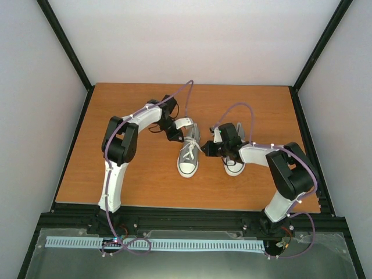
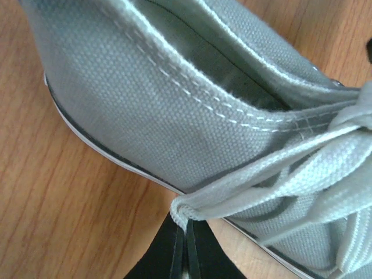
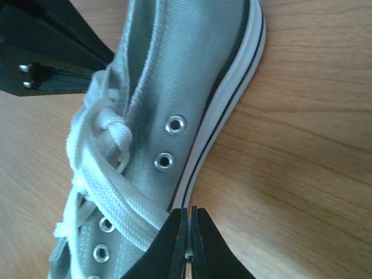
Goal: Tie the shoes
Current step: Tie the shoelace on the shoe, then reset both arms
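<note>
Two grey sneakers stand side by side mid-table, toes toward me. My left gripper (image 1: 176,135) is at the left side of the left shoe (image 1: 188,156). In the left wrist view it (image 2: 186,224) is shut on a loop of white lace (image 2: 261,180) beside the shoe's grey canvas side (image 2: 151,116). My right gripper (image 1: 208,149) is at the same shoe's right side. In the right wrist view it (image 3: 190,216) is shut, with a white lace (image 3: 116,192) running into the jaws next to the sole (image 3: 232,93). The right shoe (image 1: 234,167) is partly hidden under the right arm.
The wooden table (image 1: 133,186) has black rails along its edges and white walls around it. The left gripper's black body (image 3: 52,64) shows at the top left of the right wrist view, close to the shoe's lace knot.
</note>
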`<control>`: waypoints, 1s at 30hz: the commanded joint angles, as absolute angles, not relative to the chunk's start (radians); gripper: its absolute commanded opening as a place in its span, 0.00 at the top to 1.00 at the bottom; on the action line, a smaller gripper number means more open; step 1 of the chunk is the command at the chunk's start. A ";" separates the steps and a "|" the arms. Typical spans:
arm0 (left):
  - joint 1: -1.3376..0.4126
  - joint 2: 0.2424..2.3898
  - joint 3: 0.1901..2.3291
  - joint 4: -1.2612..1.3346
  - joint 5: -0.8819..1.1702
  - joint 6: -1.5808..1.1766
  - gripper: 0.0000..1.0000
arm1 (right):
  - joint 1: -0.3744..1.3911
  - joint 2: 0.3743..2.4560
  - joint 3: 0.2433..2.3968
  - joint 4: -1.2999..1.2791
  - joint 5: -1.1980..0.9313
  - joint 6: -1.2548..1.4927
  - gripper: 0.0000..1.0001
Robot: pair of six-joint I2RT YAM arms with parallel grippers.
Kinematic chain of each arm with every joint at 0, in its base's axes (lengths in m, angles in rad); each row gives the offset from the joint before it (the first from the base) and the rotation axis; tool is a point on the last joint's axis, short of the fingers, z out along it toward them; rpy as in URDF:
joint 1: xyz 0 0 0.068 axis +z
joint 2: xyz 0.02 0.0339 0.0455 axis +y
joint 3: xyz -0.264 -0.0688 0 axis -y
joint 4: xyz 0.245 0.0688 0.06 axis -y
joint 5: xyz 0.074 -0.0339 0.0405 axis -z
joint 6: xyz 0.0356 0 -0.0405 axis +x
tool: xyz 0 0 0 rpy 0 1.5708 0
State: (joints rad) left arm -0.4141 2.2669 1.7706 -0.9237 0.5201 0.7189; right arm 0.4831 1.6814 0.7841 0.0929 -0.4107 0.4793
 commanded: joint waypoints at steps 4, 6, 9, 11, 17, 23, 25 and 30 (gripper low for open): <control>-0.409 2.236 1.761 -0.984 0.533 0.726 0.99 | 0.467 1.742 0.817 0.095 -0.403 0.443 0.97; -0.409 2.235 1.754 -0.986 0.532 0.726 0.99 | 0.466 1.756 0.828 0.094 -0.407 0.438 0.97; -0.409 2.232 1.744 -0.990 0.539 0.730 0.99 | 0.463 1.766 0.841 0.091 -0.409 0.433 0.97; -0.410 2.227 1.738 -0.994 0.549 0.730 0.99 | 0.463 1.764 0.850 0.087 -0.407 0.430 0.97; -0.409 2.205 1.713 -0.998 0.581 0.739 0.99 | 0.460 1.776 0.898 0.061 -0.397 0.409 0.96; -0.407 2.139 1.682 -0.963 0.551 0.729 0.54 | 0.450 1.726 0.890 0.010 -0.344 0.394 0.72; -0.404 2.112 1.677 -0.953 0.525 0.725 0.48 | 0.440 1.683 0.877 -0.008 -0.319 0.389 0.60; -0.393 2.066 1.677 -0.989 0.496 0.747 0.40 | 0.413 1.573 0.859 -0.057 -0.276 0.376 0.44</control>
